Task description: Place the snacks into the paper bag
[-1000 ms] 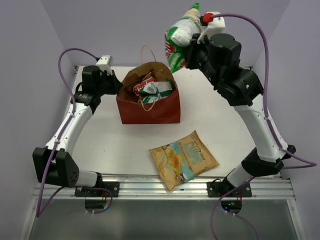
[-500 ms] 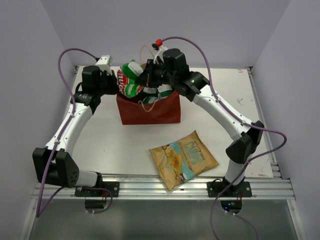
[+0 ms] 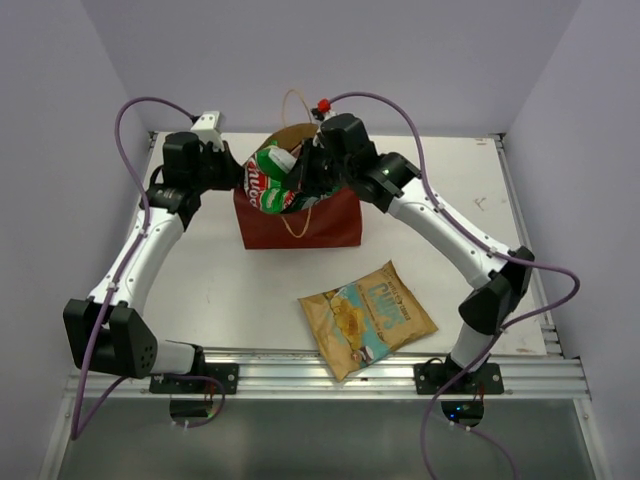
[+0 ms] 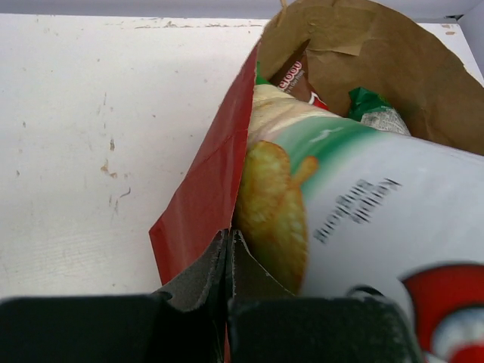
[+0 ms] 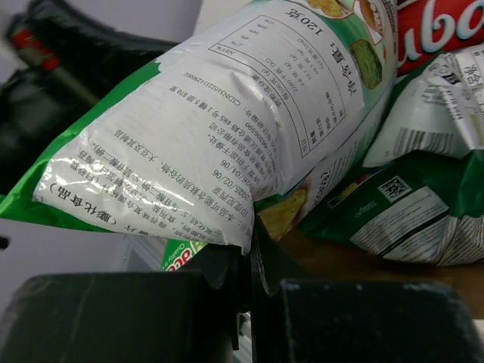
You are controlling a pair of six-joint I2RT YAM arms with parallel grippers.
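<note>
Having been swung down from high above, the pale white-green packet (image 3: 263,180) is being lowered into the mouth of the paper bag (image 3: 320,226), pinched at its seam by the right gripper (image 5: 249,243), while the bag's red rim is being clamped by the left gripper (image 4: 228,246). Outside, only the tan-yellow packet (image 3: 367,318) is being left; "CHIPS" is being shown on it.

— What blocks the right gripper (image 5: 249,253)?
— The white-green packet (image 5: 227,113) it grips fills the bag (image 3: 320,225) mouth, and more packets (image 5: 423,204) lie just beneath.
— And the left gripper (image 4: 228,253)?
— Its fingertips pinch the bag wall, with that packet pressing beside them. Bare table (image 4: 76,151) lies on its other side.
</note>
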